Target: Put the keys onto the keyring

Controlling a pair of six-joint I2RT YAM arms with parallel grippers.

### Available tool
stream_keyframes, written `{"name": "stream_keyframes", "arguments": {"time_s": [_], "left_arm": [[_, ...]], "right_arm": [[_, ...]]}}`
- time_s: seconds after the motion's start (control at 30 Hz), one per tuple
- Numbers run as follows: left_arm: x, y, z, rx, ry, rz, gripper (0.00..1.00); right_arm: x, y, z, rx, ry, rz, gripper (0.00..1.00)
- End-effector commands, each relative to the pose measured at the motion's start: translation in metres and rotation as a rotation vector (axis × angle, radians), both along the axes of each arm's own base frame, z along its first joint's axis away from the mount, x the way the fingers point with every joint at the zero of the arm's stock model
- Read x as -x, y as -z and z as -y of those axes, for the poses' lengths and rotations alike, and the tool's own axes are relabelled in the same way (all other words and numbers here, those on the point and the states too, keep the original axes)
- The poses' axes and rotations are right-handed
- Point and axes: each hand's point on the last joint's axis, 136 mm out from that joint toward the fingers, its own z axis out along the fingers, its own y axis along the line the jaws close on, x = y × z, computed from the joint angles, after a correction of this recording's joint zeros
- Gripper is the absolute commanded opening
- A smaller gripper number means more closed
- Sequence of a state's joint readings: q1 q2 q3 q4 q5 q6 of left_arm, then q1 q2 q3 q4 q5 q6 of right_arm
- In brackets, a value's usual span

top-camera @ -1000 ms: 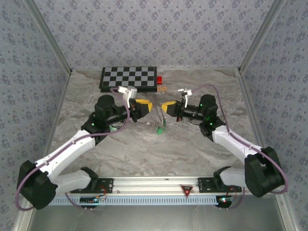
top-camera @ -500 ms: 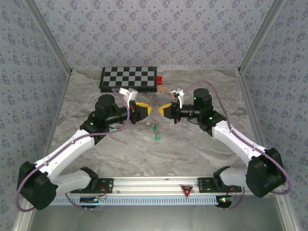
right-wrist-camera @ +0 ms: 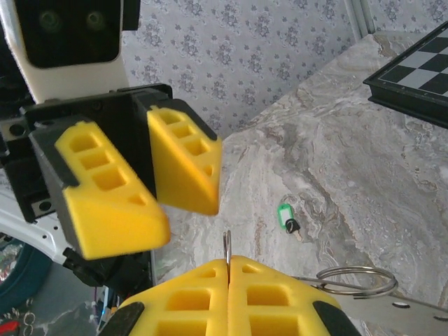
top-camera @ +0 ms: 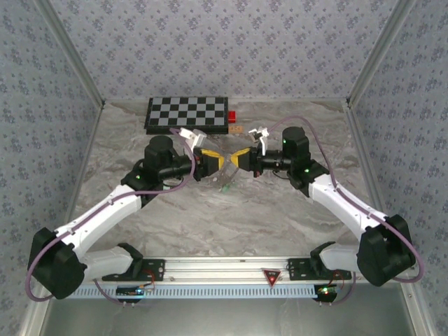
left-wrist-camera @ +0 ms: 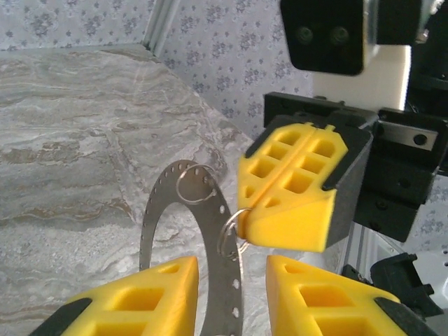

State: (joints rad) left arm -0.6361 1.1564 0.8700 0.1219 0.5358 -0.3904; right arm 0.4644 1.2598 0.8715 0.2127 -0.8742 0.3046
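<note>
Yellow fingertips of both arms meet nose to nose above the middle of the marble table, on the near side of the chessboard and the red block. The overhead view gives that layout, but the metal between the tips is too small to read there. The left wrist camera supplies it. The keyring, a flat grey perforated band, stands on edge and runs down between the fingers of the left gripper, which are spread apart. Whether the band touches either finger I cannot tell. A wire loop threaded through the band sits at the tip of the right gripper, whose fingers are pressed together on it. The right wrist camera shows the pinch from behind, a thin metal sliver caught in the seam. It also shows one of the keys, green-headed, lying on the table beyond and well apart from the ring.
</note>
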Motion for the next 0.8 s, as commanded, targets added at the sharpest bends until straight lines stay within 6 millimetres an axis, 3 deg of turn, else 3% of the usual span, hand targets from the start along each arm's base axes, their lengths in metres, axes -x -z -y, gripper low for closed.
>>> {"name": "stream_keyframes", "arguments": {"time_s": [0.0,0.77], "left_arm": [[0.001,-0.0162,0.0055,-0.002,0.018,0.068,0.31],[-0.0073,-0.0119,0.0142,-0.038,-0.003,0.091,0.22]], "right_arm": [[0.0011,-0.0187,-0.003,-0.047,-0.028,0.023,0.0],[0.006,-0.0144,-0.0059,-0.054,-0.052,0.006,0.0]]}}
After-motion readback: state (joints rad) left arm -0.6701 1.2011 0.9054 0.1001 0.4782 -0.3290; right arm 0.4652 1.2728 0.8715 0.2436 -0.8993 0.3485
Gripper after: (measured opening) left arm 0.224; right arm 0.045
